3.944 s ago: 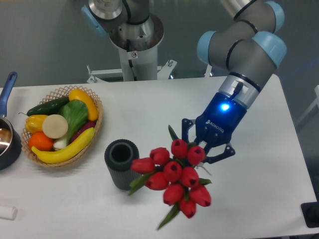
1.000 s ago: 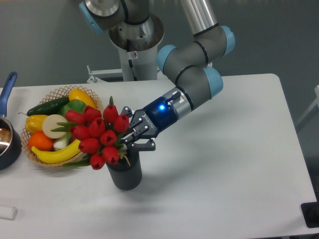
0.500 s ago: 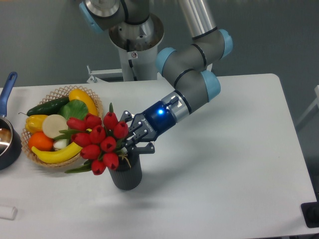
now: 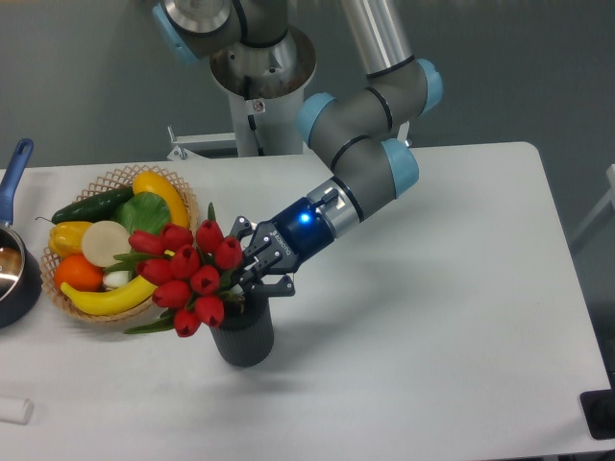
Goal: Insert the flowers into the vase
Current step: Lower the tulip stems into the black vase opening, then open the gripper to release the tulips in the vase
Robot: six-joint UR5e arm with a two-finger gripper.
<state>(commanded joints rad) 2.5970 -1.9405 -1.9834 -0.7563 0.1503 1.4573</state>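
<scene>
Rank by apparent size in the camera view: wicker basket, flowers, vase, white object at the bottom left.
1. wicker basket
2. flowers, held nearer the camera, so this gap is unsure
3. vase, top hidden by the flowers
4. white object, cut off by the frame edge

The arm comes down from the top of the frame, bends at a grey elbow joint with pale blue caps, and then slants down and to the left across the table. Its wrist section shows a lit blue ring just behind the tool. The gripper points left and slightly down, lying nearly level rather than vertical. Its black fingers are drawn in around the flowers at the stems, with the red heads fanned out past the fingertips.
</scene>
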